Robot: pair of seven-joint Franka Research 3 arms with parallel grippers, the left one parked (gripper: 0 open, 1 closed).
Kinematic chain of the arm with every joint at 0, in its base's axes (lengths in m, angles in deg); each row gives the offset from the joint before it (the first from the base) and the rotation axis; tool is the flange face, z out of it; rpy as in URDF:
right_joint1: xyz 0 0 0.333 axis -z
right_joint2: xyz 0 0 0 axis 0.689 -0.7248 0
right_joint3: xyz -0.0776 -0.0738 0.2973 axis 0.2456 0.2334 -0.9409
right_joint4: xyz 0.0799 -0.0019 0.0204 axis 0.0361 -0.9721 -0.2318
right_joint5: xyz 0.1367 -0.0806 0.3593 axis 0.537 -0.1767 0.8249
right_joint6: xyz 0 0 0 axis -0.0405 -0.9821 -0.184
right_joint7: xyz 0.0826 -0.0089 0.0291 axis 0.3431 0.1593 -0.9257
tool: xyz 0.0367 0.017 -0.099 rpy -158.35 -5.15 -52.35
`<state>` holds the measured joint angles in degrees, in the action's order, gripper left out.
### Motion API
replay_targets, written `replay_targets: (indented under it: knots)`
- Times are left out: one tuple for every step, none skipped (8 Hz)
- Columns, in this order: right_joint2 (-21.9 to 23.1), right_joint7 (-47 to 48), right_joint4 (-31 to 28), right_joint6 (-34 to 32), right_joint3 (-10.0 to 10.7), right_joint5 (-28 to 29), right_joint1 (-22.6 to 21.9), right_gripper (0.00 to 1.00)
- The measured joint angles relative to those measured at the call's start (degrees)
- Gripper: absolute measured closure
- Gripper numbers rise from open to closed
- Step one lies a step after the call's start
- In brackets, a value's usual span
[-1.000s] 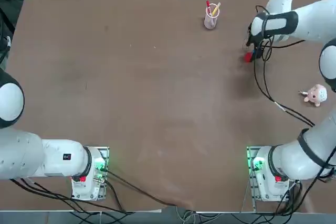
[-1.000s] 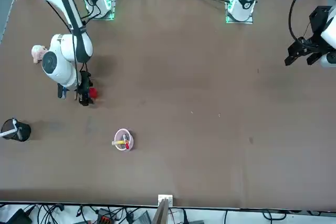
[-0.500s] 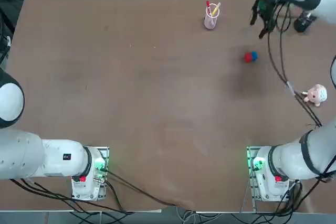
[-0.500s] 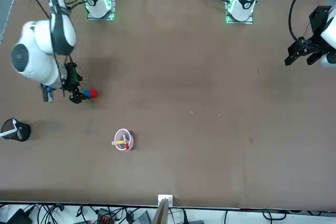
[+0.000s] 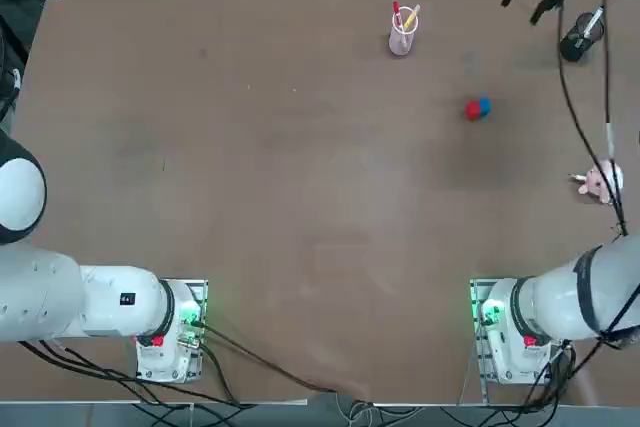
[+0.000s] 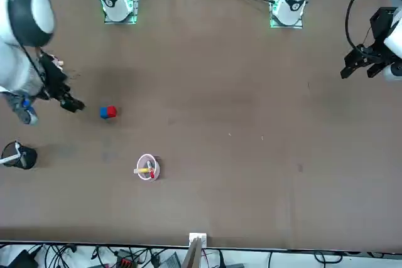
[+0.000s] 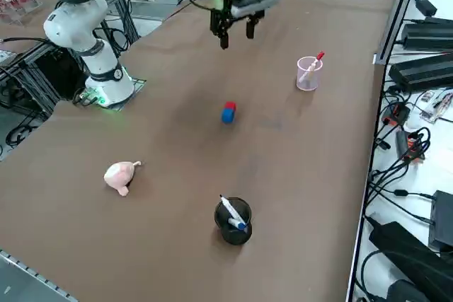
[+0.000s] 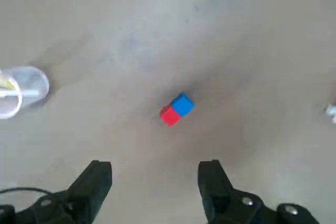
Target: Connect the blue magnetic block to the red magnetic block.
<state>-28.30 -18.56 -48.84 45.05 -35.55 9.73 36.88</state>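
In the top view's upper right, shows the right gripper (image 5: pixel 524 7) released, above a black pen cup (image 5: pixel 572 50) holding white markers (image 7: pixel 232 210). Left of these, has a clear plastic cup (image 5: pixel 400 43) with red (image 5: pixel 396 13) and yellow pens (image 5: pixel 411 18). Lower, shows a bright blue cube (image 5: pixel 485 106) flush against a matching red cube (image 5: pixel 473 109).

You have the blue magnetic block (image 6: pixel 103 112) and the red magnetic block (image 6: pixel 112 112) touching side by side on the brown table (image 6: pixel 251 155). Your right gripper (image 6: pixel 74 100) is near them, apart from both, on the blue one's side. Toward the camera, you can see a pale pink cup (image 6: pixel 156 169) holding pens (image 6: pixel 143 170) and a black holder (image 6: pixel 26 159) with a white marker (image 6: pixel 9 159).
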Motion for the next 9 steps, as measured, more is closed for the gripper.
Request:
replay_targets:
  knots:
    - [1.37, -7.64, 0.61, -0.60, 0.35, -0.37, 0.79, 0.00]
    - [2.87, -15.28, 0.82, -0.95, 0.51, -0.51, 1.23, 0.00]
    - [4.44, -21.60, 0.93, -1.19, 0.60, -1.13, 1.39, 0.00]
    - [5.83, -25.25, 0.96, -1.49, 0.68, -2.08, 1.72, 0.00]
    - [6.94, -26.89, 0.95, -2.10, 0.68, -2.57, 2.05, 0.00]
    - [8.01, -27.51, 0.96, -2.65, 0.52, -2.61, 1.98, 0.00]
    - [9.07, -27.59, 0.96, -2.98, -0.01, -2.62, 1.77, 0.00]
    - [10.27, -27.65, 0.95, -4.37, -0.46, -2.63, 1.41, 0.00]
    - [11.35, -27.90, 0.94, -6.67, -0.65, -2.69, 1.03, 0.00]
